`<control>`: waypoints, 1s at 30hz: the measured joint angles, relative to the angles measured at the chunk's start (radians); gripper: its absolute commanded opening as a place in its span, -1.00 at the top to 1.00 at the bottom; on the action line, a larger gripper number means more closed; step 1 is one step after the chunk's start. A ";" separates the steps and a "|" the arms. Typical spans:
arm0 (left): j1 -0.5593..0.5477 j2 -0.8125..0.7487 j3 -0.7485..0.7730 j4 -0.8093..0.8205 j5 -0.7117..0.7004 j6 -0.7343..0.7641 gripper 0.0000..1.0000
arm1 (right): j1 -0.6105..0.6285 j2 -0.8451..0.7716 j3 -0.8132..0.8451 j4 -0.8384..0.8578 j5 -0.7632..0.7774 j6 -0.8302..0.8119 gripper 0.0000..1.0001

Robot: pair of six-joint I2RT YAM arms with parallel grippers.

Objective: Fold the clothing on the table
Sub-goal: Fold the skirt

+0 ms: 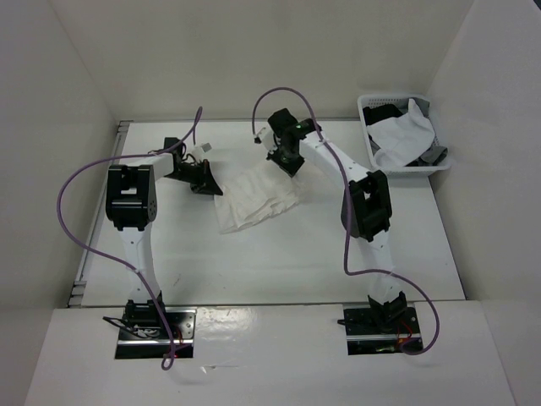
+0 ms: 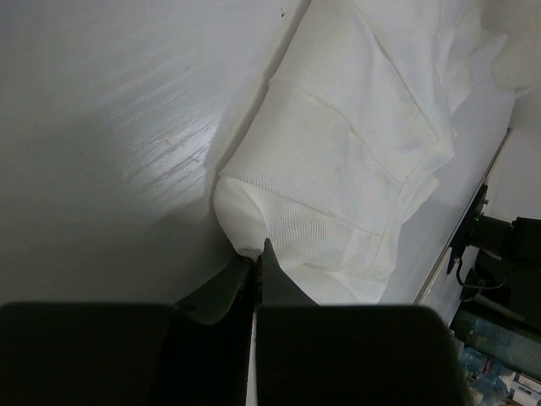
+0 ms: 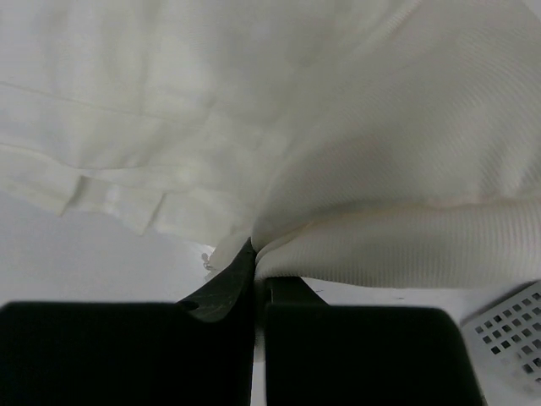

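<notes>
Nearest items, wrist views: the black fingers of each gripper, filling the lower edge of the picture.

Left gripper (image 2: pixel 256 251): the jaws are seen pressed together, with a rounded fold of the clothing (image 2: pixel 338 152) pinched at the tips. Recorded in this view: a fine ribbed weave, and seam lines running away from the fingers. Bare table (image 2: pixel 110 127) is shown to the left of the cloth.

Right gripper (image 3: pixel 254 252): the jaws are likewise closed, with a thick rolled edge of the clothing (image 3: pixel 363 127) nipped between the tips. Shown here alone: a thinner layer with a stitched hem at the left, and a slotted corner of the basket (image 3: pixel 507 326) at lower right.

Top view: the whole layout is given, which neither wrist view supplies. The clothing (image 1: pixel 258 199) is laid on the far middle of the table (image 1: pixel 279 262), between the left gripper (image 1: pixel 207 184) at its left edge and the right gripper (image 1: pixel 287 162) at its far end. Its long axis is set diagonally, from near left to far right. Which end is the broader cannot be told.

Basket (image 1: pixel 389 96): placed at the far right corner, well apart from the clothing. A white cloth (image 1: pixel 397 135) and dark garments (image 1: pixel 385 112) are held in it.

Purple cables (image 1: pixel 68 186): looped along both arms.
</notes>
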 measured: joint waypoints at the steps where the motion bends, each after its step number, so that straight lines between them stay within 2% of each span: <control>1: 0.000 0.000 0.000 0.000 -0.002 0.000 1.00 | 0.020 -0.005 0.000 -0.006 0.006 -0.002 1.00; 9: -0.009 0.000 0.001 0.009 -0.006 -0.003 1.00 | 0.129 -0.040 0.022 -0.044 0.000 -0.007 1.00; 19: -0.023 0.000 0.000 0.019 -0.008 -0.009 1.00 | 0.140 0.006 0.177 -0.069 -0.130 0.034 1.00; 30: -0.023 0.006 -0.035 0.068 0.062 -0.029 1.00 | 0.188 0.099 0.230 -0.091 -0.223 0.051 1.00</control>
